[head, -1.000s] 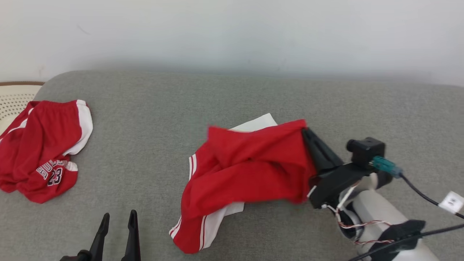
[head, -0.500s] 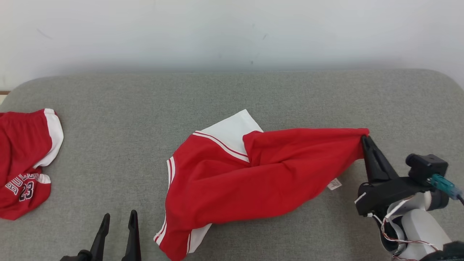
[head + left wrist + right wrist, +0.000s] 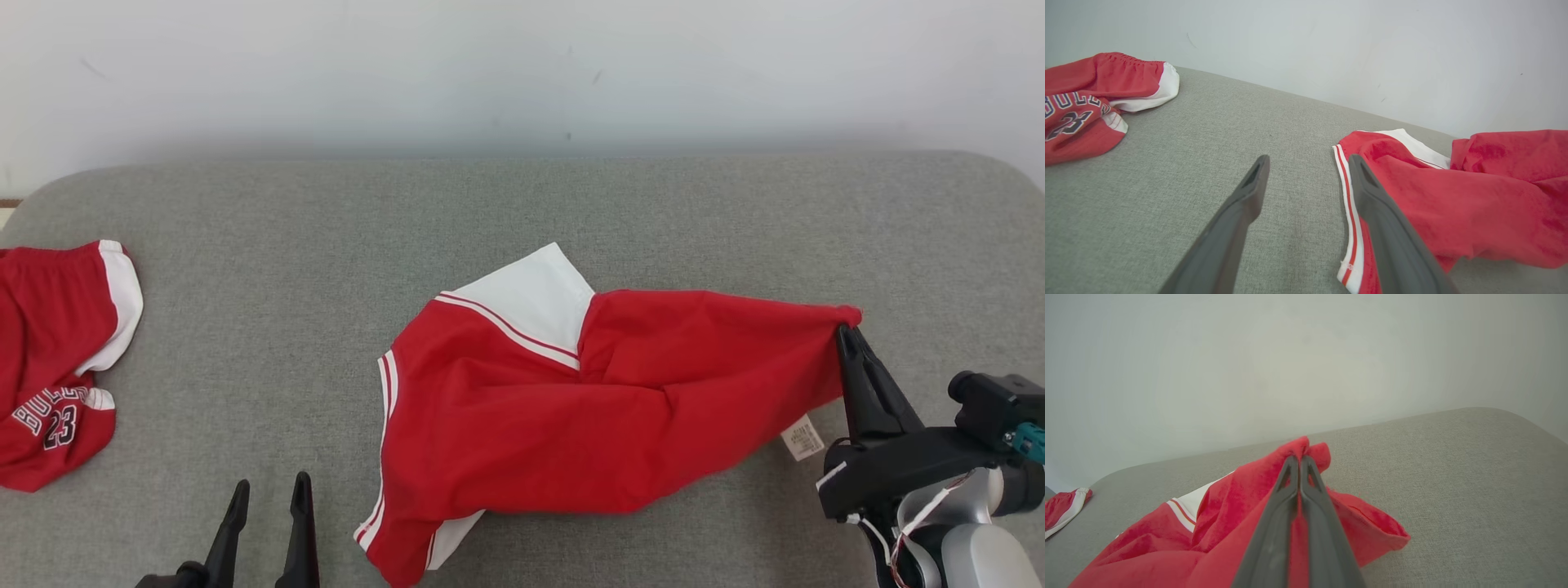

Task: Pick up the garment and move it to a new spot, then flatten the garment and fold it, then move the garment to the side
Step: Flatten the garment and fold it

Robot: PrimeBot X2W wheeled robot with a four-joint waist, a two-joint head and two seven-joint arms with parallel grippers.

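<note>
The garment [image 3: 571, 400] is a pair of red shorts with white side panels, lying stretched across the middle of the grey cushion [image 3: 522, 212]. My right gripper [image 3: 845, 333] is shut on the garment's right end, holding a pinch of red fabric [image 3: 1300, 451] well off the cushion. A white label [image 3: 802, 437] hangs under that end. My left gripper [image 3: 268, 490] stands open at the lower left, holding nothing. In the left wrist view its right fingertip overlaps the garment's striped hem [image 3: 1347, 212].
A second red garment [image 3: 57, 359] with white trim and the number 23 lies crumpled at the cushion's left edge, also visible as a red heap [image 3: 1094, 102] in the left wrist view. A pale wall [image 3: 522, 73] runs behind the cushion.
My right gripper has pulled the garment's end far to the right, stretching the bunched fabric out. The head view has shifted, so the other garment sits further left. The left gripper has stayed put.
</note>
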